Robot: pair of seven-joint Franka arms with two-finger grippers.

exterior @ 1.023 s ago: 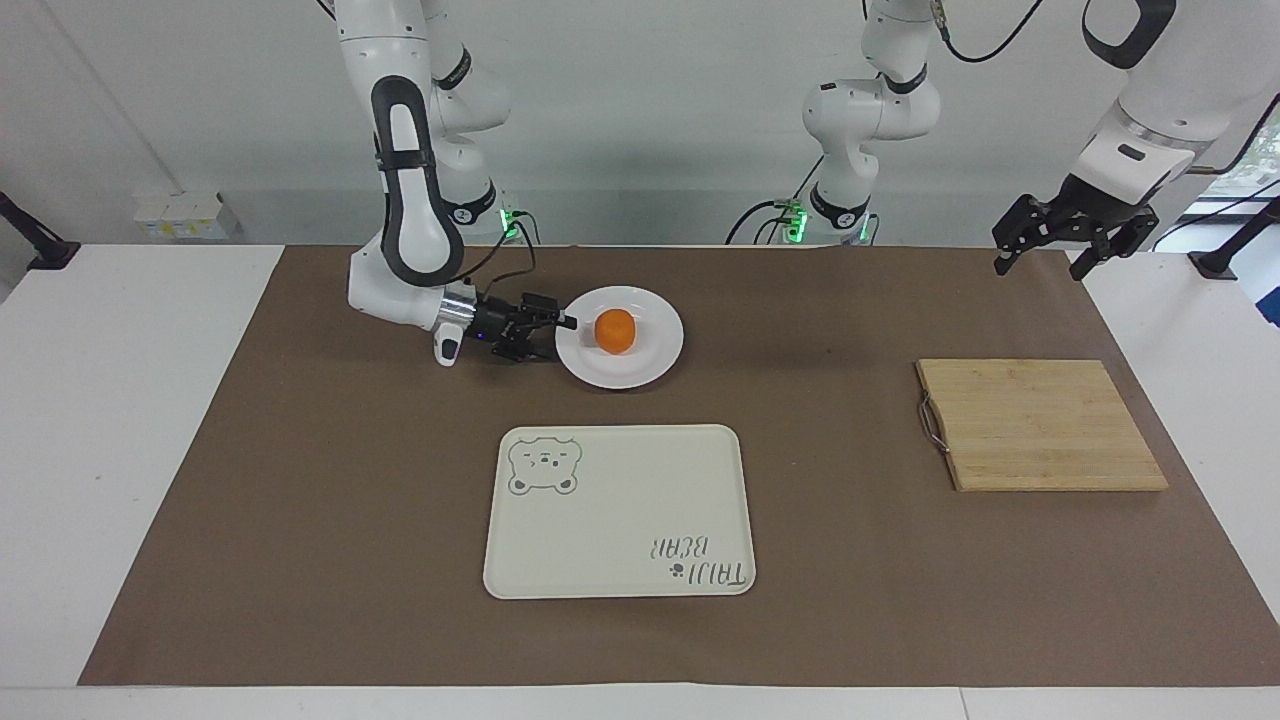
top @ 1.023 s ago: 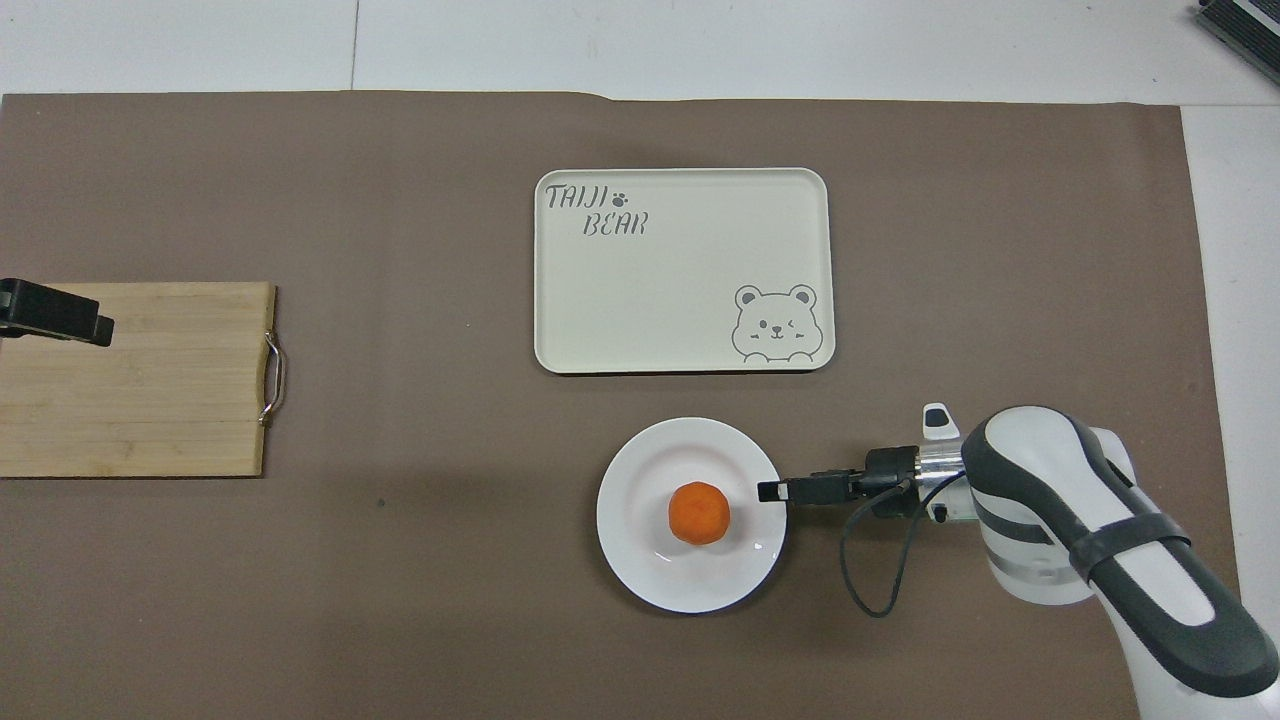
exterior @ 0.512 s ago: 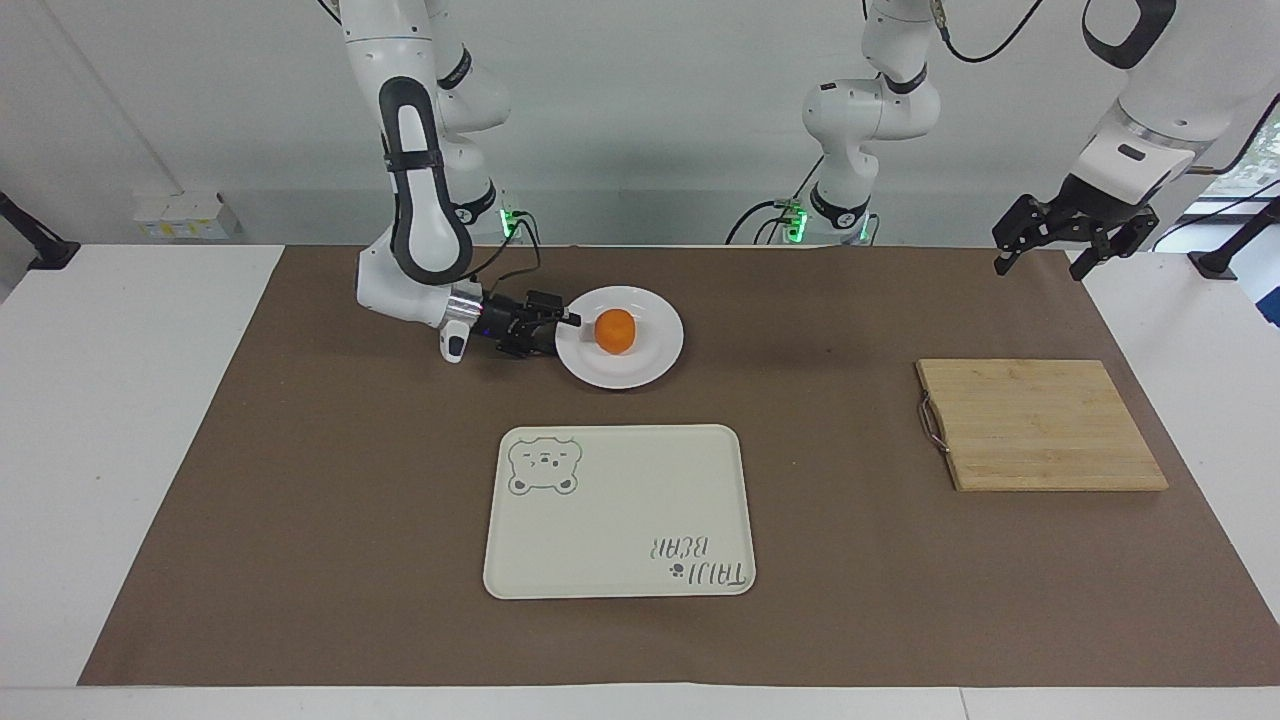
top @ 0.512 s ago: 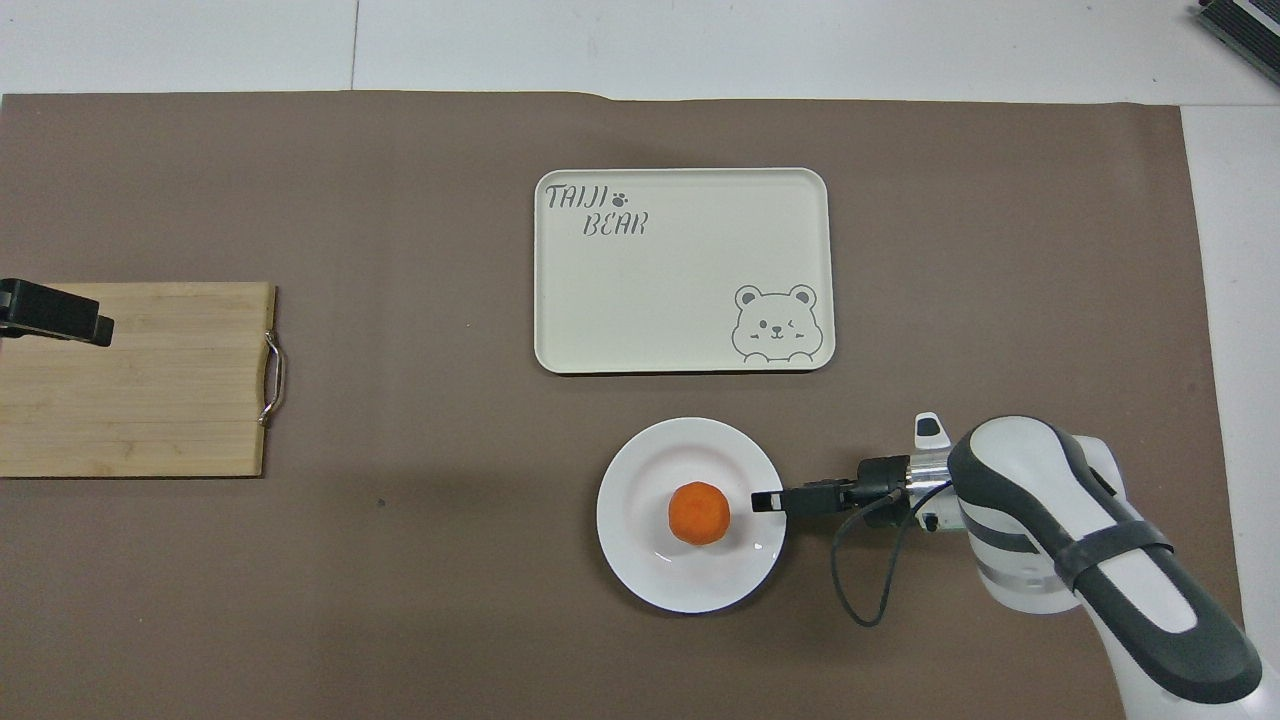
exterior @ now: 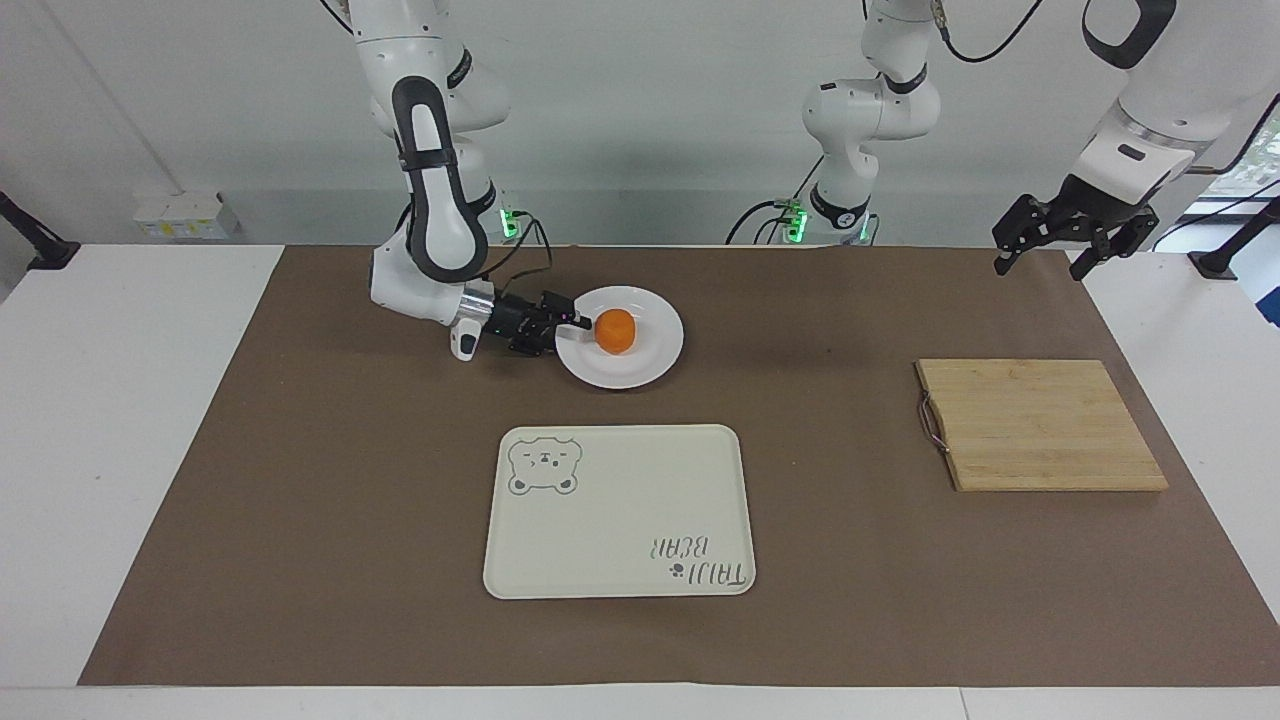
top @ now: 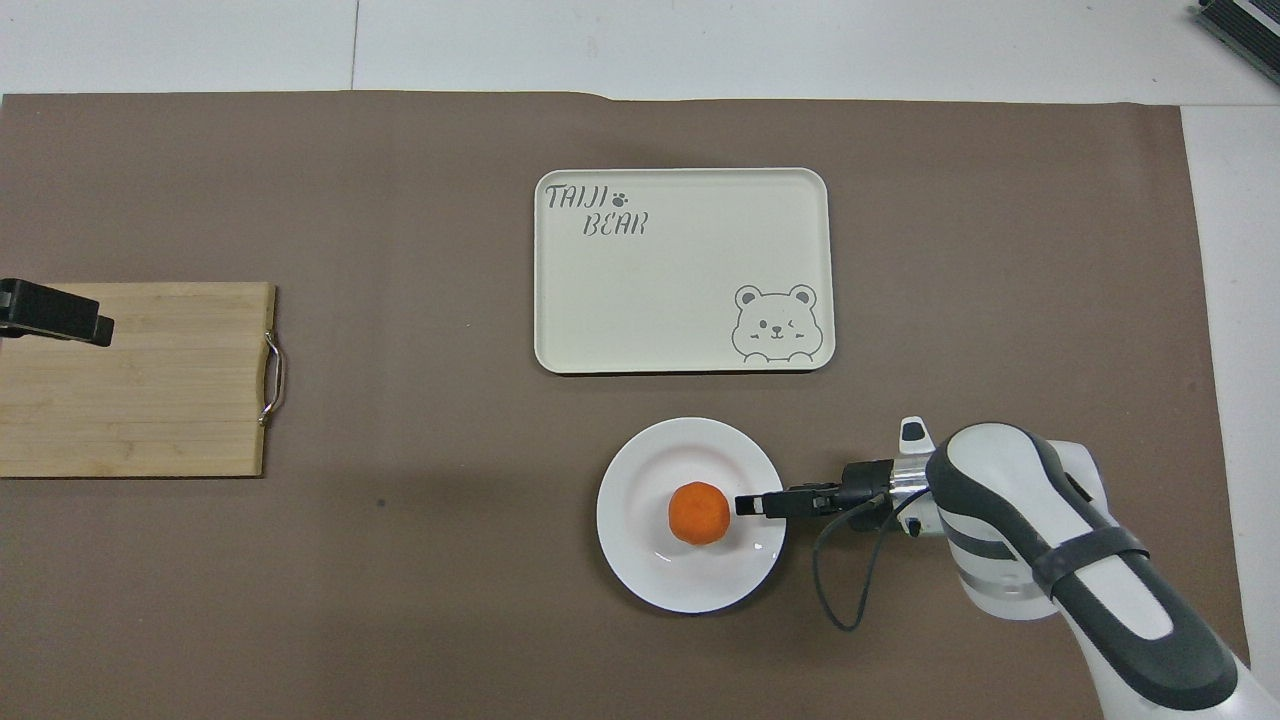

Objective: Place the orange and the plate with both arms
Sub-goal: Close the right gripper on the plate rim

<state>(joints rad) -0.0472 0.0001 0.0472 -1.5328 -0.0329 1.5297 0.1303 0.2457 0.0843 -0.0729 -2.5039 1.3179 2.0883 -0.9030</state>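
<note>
Rim work is what I have in hand: my right gripper [exterior: 572, 322] lies low and level over the edge of the plate [exterior: 640, 368], its tip just beside the orange [exterior: 615, 331], which sits on the plate near the robots, toward the right arm's end of the table. I cannot tell whether its fingers have bitten the rim or stand apart.

To do this well I want 1 finger above the rim and 1 under it, and a firm pinch before any lift. I would keep the plate flat, since the orange can roll, and not nudge the fruit with the tip.

My left gripper [exterior: 1075, 238] waits with fingers spread, raised over the cutting board at the left arm's end, holding nothing.
</note>
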